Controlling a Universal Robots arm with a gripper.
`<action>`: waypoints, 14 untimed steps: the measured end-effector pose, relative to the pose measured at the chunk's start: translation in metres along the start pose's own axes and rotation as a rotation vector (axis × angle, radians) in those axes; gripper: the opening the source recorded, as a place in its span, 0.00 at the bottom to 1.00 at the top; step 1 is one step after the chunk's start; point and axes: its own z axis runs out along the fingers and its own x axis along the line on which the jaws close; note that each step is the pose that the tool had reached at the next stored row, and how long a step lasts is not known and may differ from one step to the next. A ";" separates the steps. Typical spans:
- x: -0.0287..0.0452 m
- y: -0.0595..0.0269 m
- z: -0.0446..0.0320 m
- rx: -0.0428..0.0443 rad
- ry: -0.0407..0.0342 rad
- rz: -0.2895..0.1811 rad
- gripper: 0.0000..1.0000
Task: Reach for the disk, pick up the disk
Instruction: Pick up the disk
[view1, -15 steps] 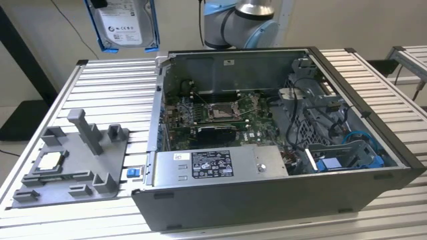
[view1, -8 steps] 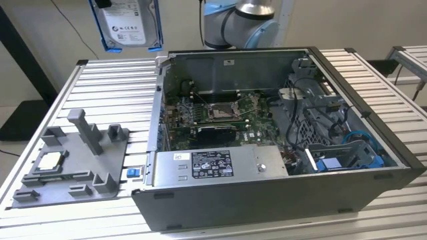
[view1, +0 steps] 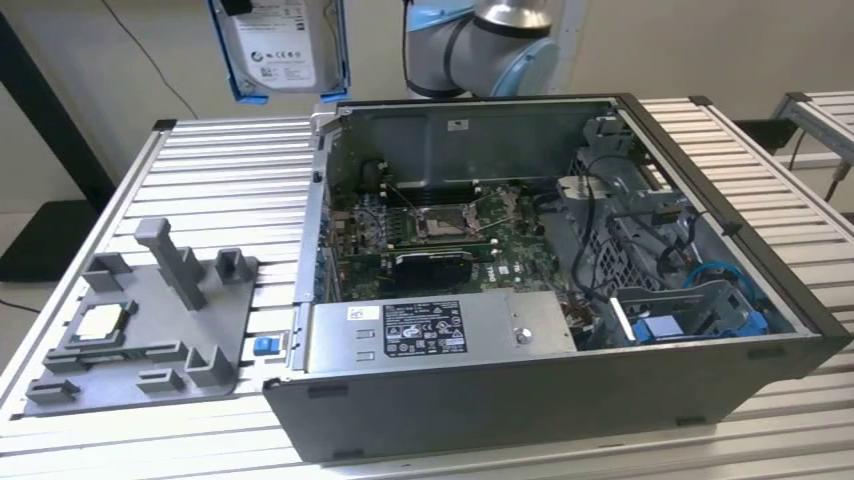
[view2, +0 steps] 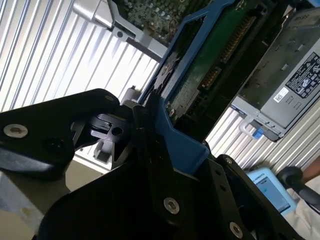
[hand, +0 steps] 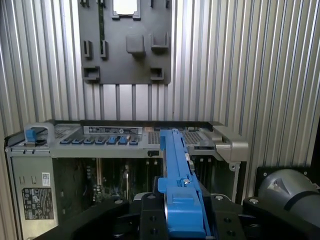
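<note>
Hanging high over the table (view1: 227, 170), beside the case (view1: 534, 400), the disk (view1: 278, 45) is seen in the exterior view. Second wrist view: its blue frame is clamped by the gripper (view2: 150, 127). First wrist view: disk is held edge-on above the open case.

On the table (view1: 227, 170) the computer case (view1: 534, 400) stands midway, the fixture plate (view1: 147, 340) beside it toward the exterior view's left, the disk (view1: 280, 45) above the far edge.

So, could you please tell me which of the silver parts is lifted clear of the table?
The blue-framed disk, held up in the jaws; the grey box sits inside the case, and the chip lies on the tray.
</note>
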 end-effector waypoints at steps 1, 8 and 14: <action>0.0000 -0.0035 0.0005 -0.0001 0.0000 0.000 0.00; 0.0000 -0.0282 0.0040 -0.0003 -0.0004 -0.003 0.00; 0.0000 -0.0510 0.0072 -0.0005 -0.0007 -0.006 0.00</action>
